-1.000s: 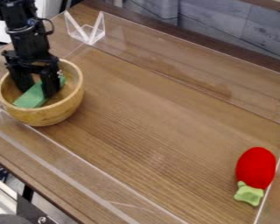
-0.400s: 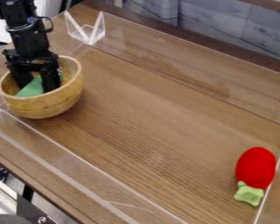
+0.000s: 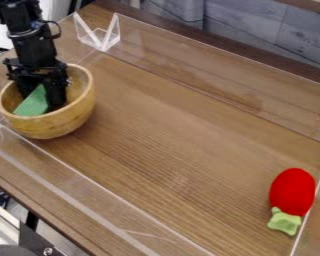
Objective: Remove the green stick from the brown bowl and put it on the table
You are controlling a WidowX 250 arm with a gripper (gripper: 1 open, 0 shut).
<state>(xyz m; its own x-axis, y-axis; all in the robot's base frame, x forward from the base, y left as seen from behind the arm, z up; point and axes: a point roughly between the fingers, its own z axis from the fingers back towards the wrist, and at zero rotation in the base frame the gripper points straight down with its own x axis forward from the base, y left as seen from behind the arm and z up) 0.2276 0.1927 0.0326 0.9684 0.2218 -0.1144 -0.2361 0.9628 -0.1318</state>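
The brown bowl (image 3: 48, 118) sits at the left of the table (image 3: 190, 140), close to the front acrylic wall. Inside it the green stick (image 3: 35, 103) leans tilted, its upper end between my black fingers. My gripper (image 3: 44, 83) points straight down into the bowl and is shut on the stick's upper part. The stick's lower end is near the bowl's front-left rim. Part of the stick is hidden behind the fingers.
A red strawberry-like toy (image 3: 292, 190) with a green stem (image 3: 284, 221) lies at the front right. Low clear acrylic walls (image 3: 101, 35) ring the tabletop. A grey plank wall stands behind the table.
The fingers have closed together on the green stick. The stick stands a little steeper in the bowl than a second ago. The arm has stayed in place.
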